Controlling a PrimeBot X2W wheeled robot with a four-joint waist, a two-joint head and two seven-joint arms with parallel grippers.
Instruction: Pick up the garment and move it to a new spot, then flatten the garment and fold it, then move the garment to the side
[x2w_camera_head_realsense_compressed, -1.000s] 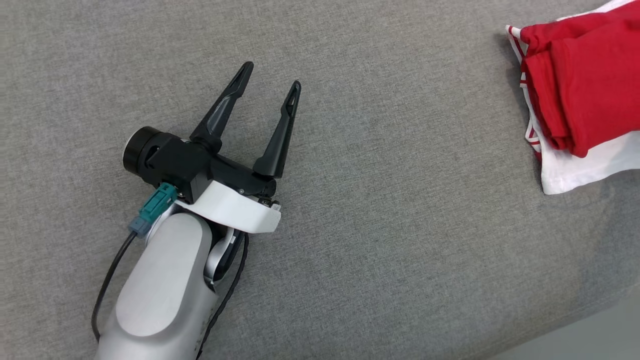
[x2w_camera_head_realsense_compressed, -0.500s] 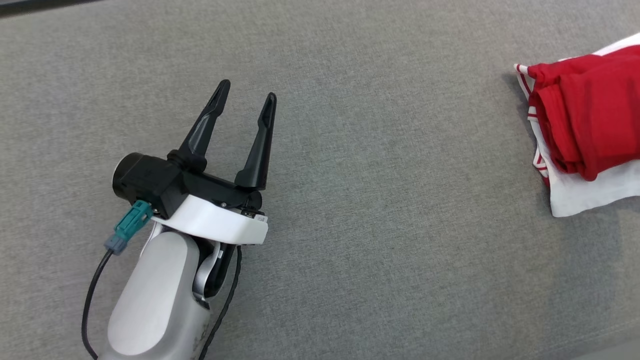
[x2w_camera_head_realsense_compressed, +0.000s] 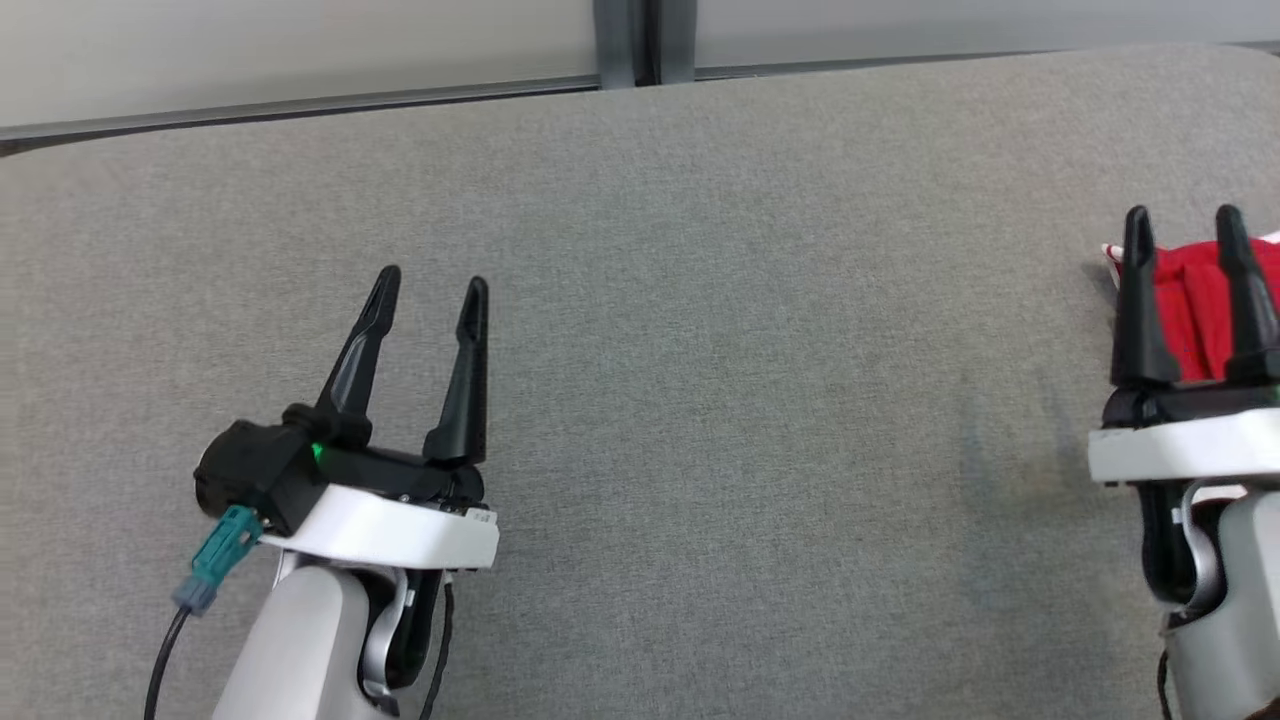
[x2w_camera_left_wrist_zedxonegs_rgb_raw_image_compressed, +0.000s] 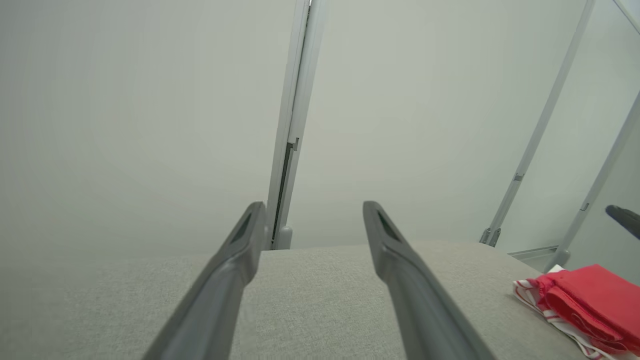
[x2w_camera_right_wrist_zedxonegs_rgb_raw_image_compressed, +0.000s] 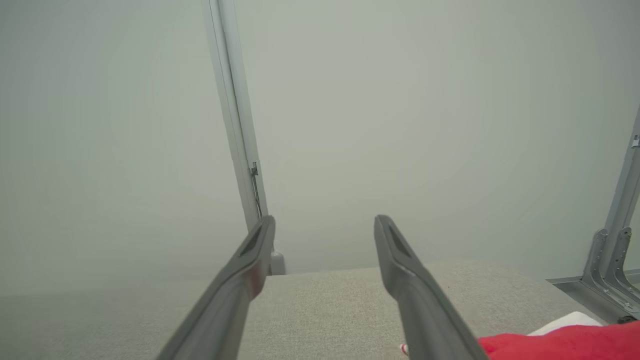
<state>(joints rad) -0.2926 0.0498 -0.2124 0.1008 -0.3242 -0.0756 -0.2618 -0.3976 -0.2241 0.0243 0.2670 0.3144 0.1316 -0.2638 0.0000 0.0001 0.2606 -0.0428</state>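
Head camera has tilted up since a second ago, so the scene has slid down the head view; the far edge of the grey padded table (x2w_camera_head_realsense_compressed: 700, 350) and the pale wall post (x2w_camera_head_realsense_compressed: 620, 40) behind it are in shot now. Left gripper (x2w_camera_head_realsense_compressed: 432, 277) reads as drawn back toward the near left part of the table, fingers spread as wide as before, clearly apart, nothing between them. Right gripper (x2w_camera_head_realsense_compressed: 1182, 211) has come into shot at the near right, fingers apart too and empty, tips over the garment's near end; can't tell any contact

Garment (x2w_camera_left_wrist_zedxonegs_rgb_raw_image_compressed: 585, 300) lies at the right edge of the table as a folded bundle: red body rolled on top, white sleeve with red-striped trim sticking out underneath. Well apart from the left gripper, just ahead of the right one

Judgement: fold looks done and it's already off to the side, so little is left beyond a tidy-up

Handling, if it needs another nudge:
- light, soft, limp jersey knit, no stiffness
- probably a bit slick, layers could slide over each other
- pinch through the whole stack at the thick folded red edge
- avoid grabbing just the loose white sleeve or the top layer, the fold would likely open
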